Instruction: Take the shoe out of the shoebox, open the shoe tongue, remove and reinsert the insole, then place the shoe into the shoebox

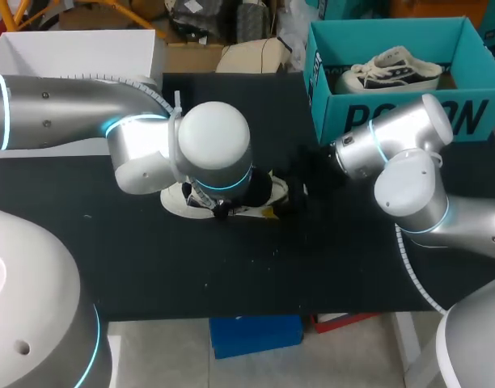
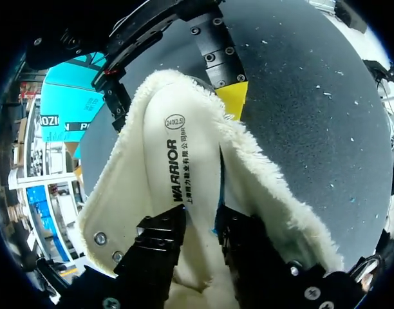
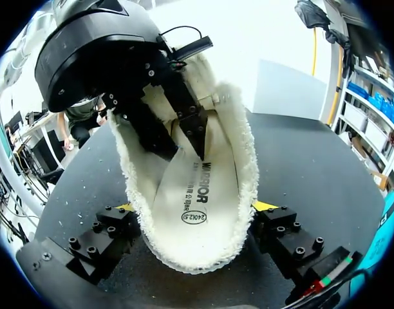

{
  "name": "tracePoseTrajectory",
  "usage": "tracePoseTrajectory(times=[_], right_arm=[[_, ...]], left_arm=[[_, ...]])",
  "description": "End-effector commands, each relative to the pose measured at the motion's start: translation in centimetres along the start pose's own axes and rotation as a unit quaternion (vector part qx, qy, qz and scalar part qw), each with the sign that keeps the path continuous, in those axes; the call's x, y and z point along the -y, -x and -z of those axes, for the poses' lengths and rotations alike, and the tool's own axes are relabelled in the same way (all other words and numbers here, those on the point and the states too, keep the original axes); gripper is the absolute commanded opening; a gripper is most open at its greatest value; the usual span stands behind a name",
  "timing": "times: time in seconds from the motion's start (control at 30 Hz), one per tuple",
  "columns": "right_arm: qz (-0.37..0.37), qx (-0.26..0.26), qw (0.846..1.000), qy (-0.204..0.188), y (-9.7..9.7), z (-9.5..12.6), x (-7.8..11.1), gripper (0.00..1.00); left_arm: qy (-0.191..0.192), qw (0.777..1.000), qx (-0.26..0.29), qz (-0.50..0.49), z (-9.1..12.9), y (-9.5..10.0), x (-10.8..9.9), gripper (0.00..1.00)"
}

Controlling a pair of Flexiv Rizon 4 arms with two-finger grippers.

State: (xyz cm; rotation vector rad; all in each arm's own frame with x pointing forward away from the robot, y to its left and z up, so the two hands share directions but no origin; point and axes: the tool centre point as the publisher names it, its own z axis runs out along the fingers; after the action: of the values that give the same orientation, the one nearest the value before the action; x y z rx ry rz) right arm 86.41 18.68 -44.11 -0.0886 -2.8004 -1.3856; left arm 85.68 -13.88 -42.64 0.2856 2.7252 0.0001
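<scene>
On the black table lies the fleece-lined shoe [image 1: 262,199], its mouth spread wide. The white printed insole [image 3: 192,193] lies inside it. My left gripper [image 2: 197,222] reaches down into the shoe and is closing on the insole [image 2: 184,161] toward its front. My right gripper [image 3: 196,207] holds the shoe [image 3: 245,164] at the heel, one yellow-tipped finger [image 3: 264,206] against each side. In the left wrist view a yellow fingertip [image 2: 232,98] of the right gripper presses the heel rim. In the head view my left wrist hides most of the shoe.
The teal shoebox [image 1: 393,113] stands at the back right with a second sneaker [image 1: 389,71] inside. A white box [image 1: 78,52] sits at the back left. Bare black tabletop [image 1: 231,267] lies in front of the shoe.
</scene>
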Motion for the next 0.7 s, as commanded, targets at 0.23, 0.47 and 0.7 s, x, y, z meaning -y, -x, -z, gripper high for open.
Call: tracePoseTrajectory(times=[0.23, 0.47, 0.7], right_arm=[[-0.001, 0.0, 1.0, 0.0, 0.0, 0.0, 0.3, 0.0], [-0.001, 0.0, 1.0, 0.0, 0.0, 0.0, 0.3, 0.0], [-0.001, 0.0, 1.0, 0.0, 0.0, 0.0, 0.3, 0.0]], left_arm=[[-0.054, 0.993, -0.091, -0.058, -4.7, -0.3, 0.9, 0.0], [-0.094, 0.978, -0.166, -0.082, -1.7, -0.9, 2.1, 0.0], [-0.098, 0.968, -0.212, -0.093, 0.1, -2.2, 2.8, 0.0]])
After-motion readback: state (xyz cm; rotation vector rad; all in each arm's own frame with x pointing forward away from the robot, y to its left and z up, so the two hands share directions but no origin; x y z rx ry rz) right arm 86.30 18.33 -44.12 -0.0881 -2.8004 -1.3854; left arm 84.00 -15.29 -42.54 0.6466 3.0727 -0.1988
